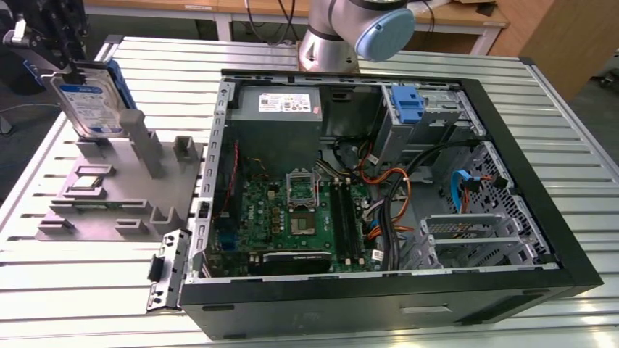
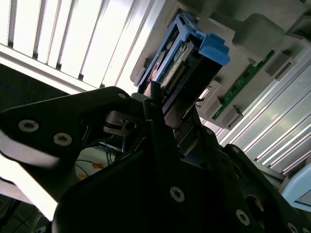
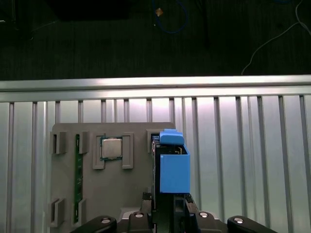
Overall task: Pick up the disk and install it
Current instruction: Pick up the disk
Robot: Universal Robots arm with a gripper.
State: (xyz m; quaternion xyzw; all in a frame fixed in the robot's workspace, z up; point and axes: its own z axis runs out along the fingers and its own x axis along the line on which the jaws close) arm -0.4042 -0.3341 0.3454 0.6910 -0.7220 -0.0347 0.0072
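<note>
1. Hand (image 1: 68, 64) of the arm is closed on the disk (image 1: 89, 105) and grips it at the upper edge. In the second wrist view a dark finger (image 2: 156, 116) lies against the side of the drive.
2. The disk stands upright. Its white-and-blue label faces the exterior camera, and the blue carrier bracket (image 3: 173, 167) frames it.
3. Its lower end is at the far corner of the grey parts holder (image 1: 106, 196), just beside a tall grey post (image 1: 147, 148). I cannot tell whether the disk sits in a slot or hangs free of it.
4. On the same holder, near the disk but apart from it, a processor chip (image 3: 112, 148) lies in a square pocket and a green memory stick (image 3: 77, 167) stands in a narrow slot.
5. The holder lies on the ribbed metal worktop (image 1: 97, 290). In the exterior view it is at nine o'clock from the open computer case (image 1: 387, 301), and the disk is at about ten o'clock.
6. Inside the case lies the green motherboard (image 1: 290, 217). The grey power supply (image 1: 280, 101) is at twelve o'clock from it, and a second blue bracket (image 1: 408, 105) is at about two o'clock.
7. The arm base (image 1: 334, 36) stands at twelve o'clock behind the case.
</note>
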